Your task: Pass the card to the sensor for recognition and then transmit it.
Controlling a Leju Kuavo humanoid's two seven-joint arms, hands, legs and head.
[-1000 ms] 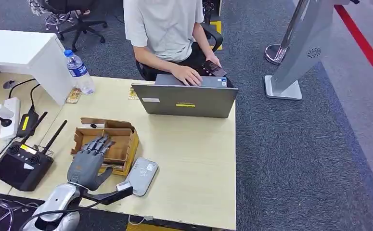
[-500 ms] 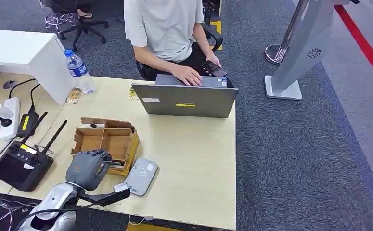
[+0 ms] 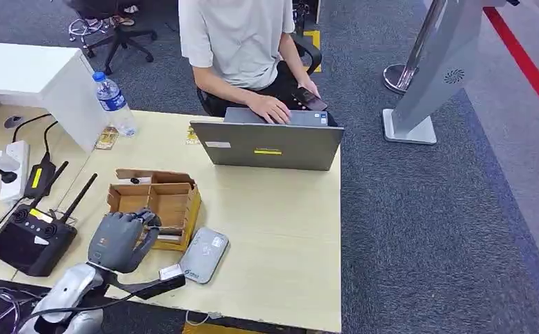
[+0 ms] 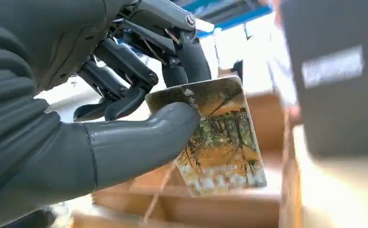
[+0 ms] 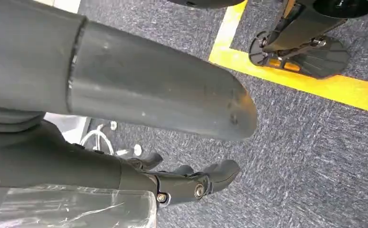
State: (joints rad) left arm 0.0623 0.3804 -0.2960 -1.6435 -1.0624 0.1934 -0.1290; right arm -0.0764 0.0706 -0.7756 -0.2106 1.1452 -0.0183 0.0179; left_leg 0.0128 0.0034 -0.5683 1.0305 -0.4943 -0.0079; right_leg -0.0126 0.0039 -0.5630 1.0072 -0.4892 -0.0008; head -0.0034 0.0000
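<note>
Now left hand [image 4: 125,118] pinches card [image 4: 222,137] above cardboard box [image 3: 172,202].

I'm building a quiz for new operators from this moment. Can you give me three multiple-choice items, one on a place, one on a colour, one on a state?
1. Where does the grey card reader lie?
A. On the table beside the cardboard box
B. On the laptop
C. On the carpet

2. What colour is the cap of the water bottle?
A. Red
B. Blue
C. White

3. What is the left hand doing?
A. Lying flat on the table
B. Pressing the laptop's keys
C. Pinching a card

Answers:
1. A: the reader rests on the table just right of the cardboard box.
2. B: the cap shows blue in the head view.
3. C: the left wrist view shows the thumb and fingers clamped on the card over the box.
</note>
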